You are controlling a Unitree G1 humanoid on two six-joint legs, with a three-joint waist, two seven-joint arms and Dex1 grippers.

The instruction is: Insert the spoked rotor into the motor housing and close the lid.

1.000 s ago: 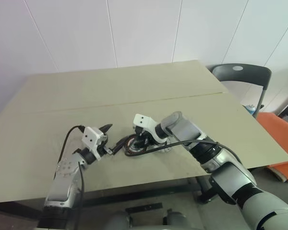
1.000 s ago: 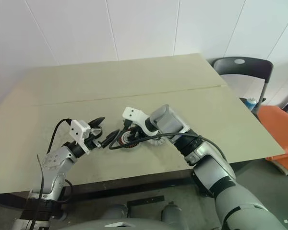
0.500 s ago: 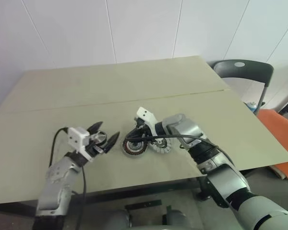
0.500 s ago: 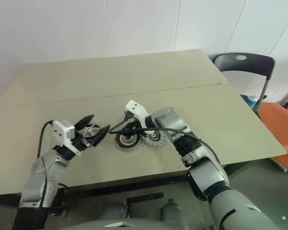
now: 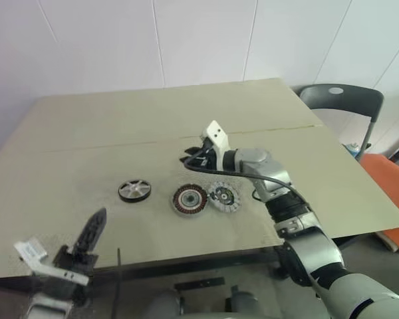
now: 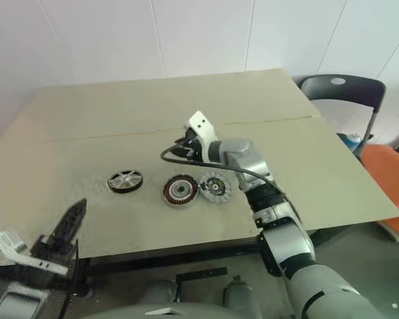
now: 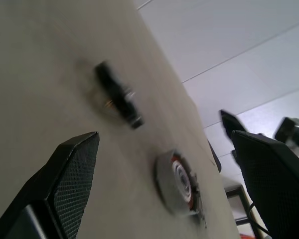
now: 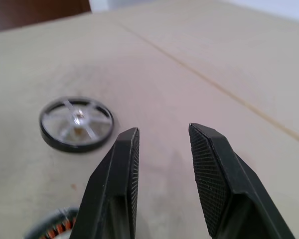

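Between two wide-apart black fingers (image 7: 65, 184), the spoked rotor (image 7: 117, 101) and motor housing (image 7: 178, 182) lie on the table (image 7: 35, 74).

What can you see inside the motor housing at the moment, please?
Inside the housing, which lies open on the table, are a copper-red ring of windings and a pale centre. No rotor is in it. Anything beneath the windings is covered.

Plain office or lab room, white panelled wall (image 5: 206, 40), bare table (image 5: 153, 119), chair (image 5: 342, 106)
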